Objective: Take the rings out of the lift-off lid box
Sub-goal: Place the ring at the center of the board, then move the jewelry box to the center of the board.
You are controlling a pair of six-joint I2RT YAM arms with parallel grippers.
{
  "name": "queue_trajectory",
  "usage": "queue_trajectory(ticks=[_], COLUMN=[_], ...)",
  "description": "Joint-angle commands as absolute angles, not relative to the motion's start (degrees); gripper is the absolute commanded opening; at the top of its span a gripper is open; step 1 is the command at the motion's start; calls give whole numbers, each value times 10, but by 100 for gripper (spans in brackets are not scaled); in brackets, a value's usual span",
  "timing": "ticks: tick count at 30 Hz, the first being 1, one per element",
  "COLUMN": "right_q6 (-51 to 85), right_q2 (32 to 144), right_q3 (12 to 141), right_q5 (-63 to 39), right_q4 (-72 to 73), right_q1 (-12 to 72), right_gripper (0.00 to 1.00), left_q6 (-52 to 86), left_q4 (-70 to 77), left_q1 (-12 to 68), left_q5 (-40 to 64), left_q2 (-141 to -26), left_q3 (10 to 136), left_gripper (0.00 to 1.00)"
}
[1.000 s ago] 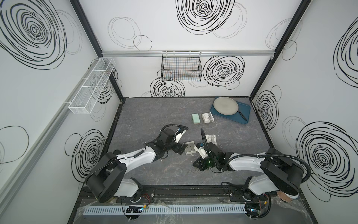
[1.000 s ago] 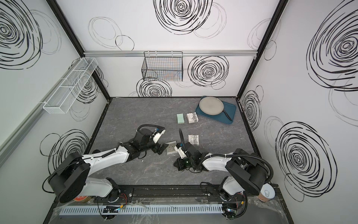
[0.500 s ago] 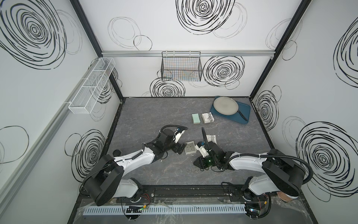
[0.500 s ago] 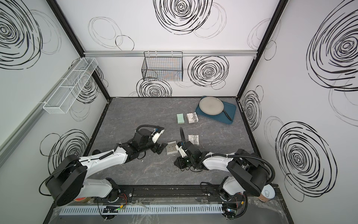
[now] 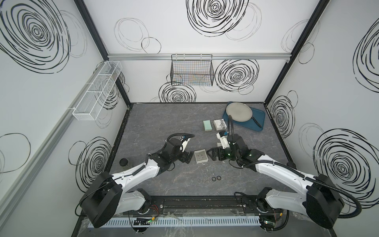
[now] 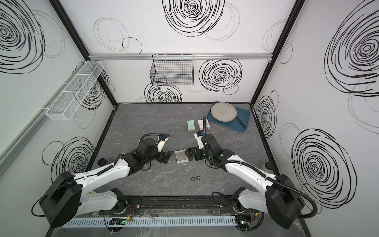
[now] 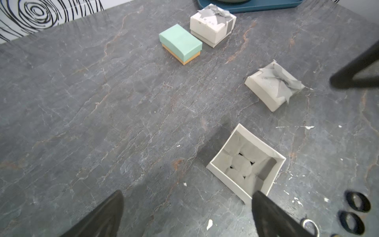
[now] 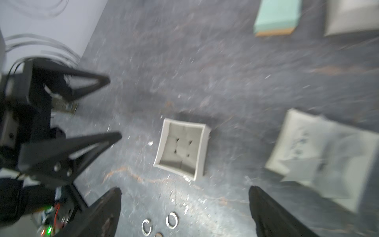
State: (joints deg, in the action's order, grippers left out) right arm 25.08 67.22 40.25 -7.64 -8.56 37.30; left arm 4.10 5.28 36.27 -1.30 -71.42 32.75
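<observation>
Open box [image 5: 200, 156] centre; rings [image 5: 209, 179] on table [image 5: 160, 123] before it; lid [image 7: 273, 86] behind, rightward.

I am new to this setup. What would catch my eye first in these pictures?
First, the open white box mid-scene, with no ring showing in its insert, flanked by the left gripper and the right gripper, both open. Next, the rings lying on the table nearer the robot's base, two of them black. Last, the blue tray in the far right corner.
</observation>
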Motion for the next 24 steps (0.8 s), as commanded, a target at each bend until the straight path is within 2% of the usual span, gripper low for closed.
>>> queue_trajectory(ticks=[1,7,16,24], right_q6=[258,256,256,255], right_q2=[678,743,897,968], right_q3=[430,465,536,561], right_q5=[17,68,53,45], right_q4=[-172,-197,-224,-206], right_q1=[319,286,274,275], right_gripper=[100,100,100,100], left_q6=[71,104,123,115], left_q4=[35,28,71,78], left_q1=[360,370,383,385], left_q5=[-22,-18,-4,3], left_q2=[-738,-791,-848,-892], left_q3=[342,354,353,385], left_gripper=[100,100,100,100])
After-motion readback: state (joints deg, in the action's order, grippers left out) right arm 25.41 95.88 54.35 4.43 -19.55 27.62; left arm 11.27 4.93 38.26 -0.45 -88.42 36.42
